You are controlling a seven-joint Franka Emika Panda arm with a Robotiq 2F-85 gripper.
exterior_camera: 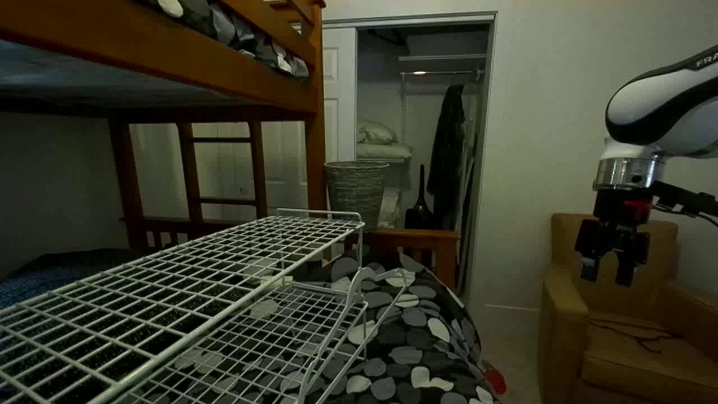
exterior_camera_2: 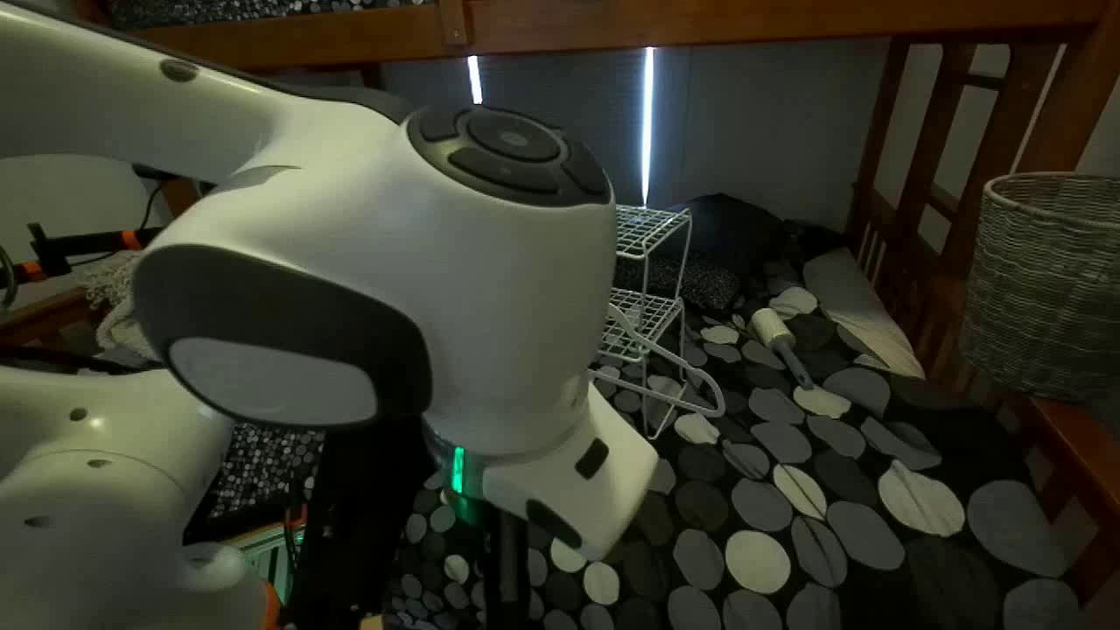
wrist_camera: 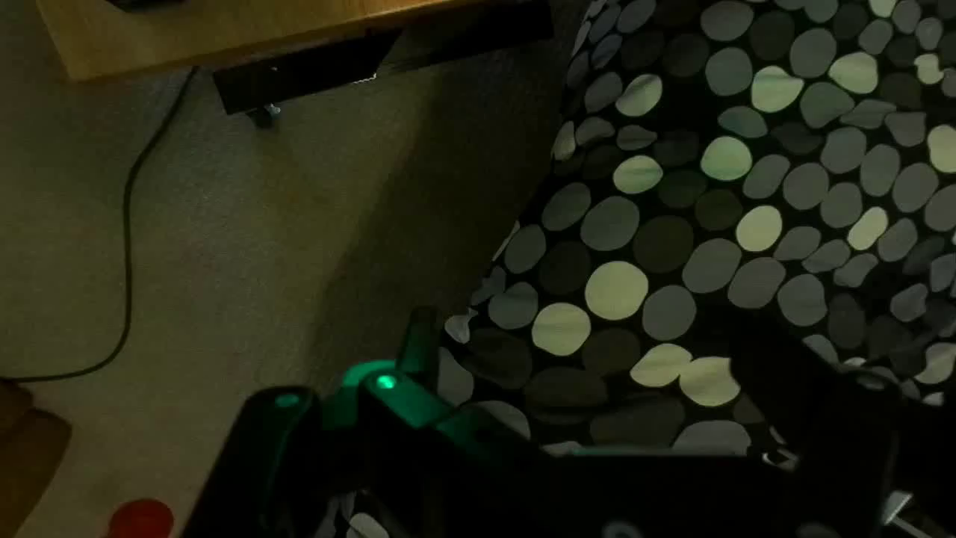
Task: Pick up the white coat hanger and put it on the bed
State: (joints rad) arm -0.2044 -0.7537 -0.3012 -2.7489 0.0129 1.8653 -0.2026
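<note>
The white coat hanger (exterior_camera: pixel 354 290) is a slim white outline at the near end of the wire rack, above the bed. It also shows jutting from the rack in an exterior view (exterior_camera_2: pixel 672 355), partly hidden behind the arm. The bed (exterior_camera: pixel 415 353) has black bedding with grey and white spots; it also shows in the wrist view (wrist_camera: pixel 672 246). My gripper (exterior_camera: pixel 607 275) hangs in the air, pointing down, well apart from the hanger. Its fingers are apart with nothing between them, also in the wrist view (wrist_camera: pixel 588 332). The hanger is out of the wrist view.
A white wire grid rack (exterior_camera: pixel 168 311) stands on the bed. A lint roller (exterior_camera_2: pixel 781 344) lies on the bedding. A wicker basket (exterior_camera_2: pixel 1041 289) stands at the bed's end. The upper bunk (exterior_camera: pixel 224 67) hangs over the bed. An armchair (exterior_camera: pixel 628 359) stands beyond the gripper.
</note>
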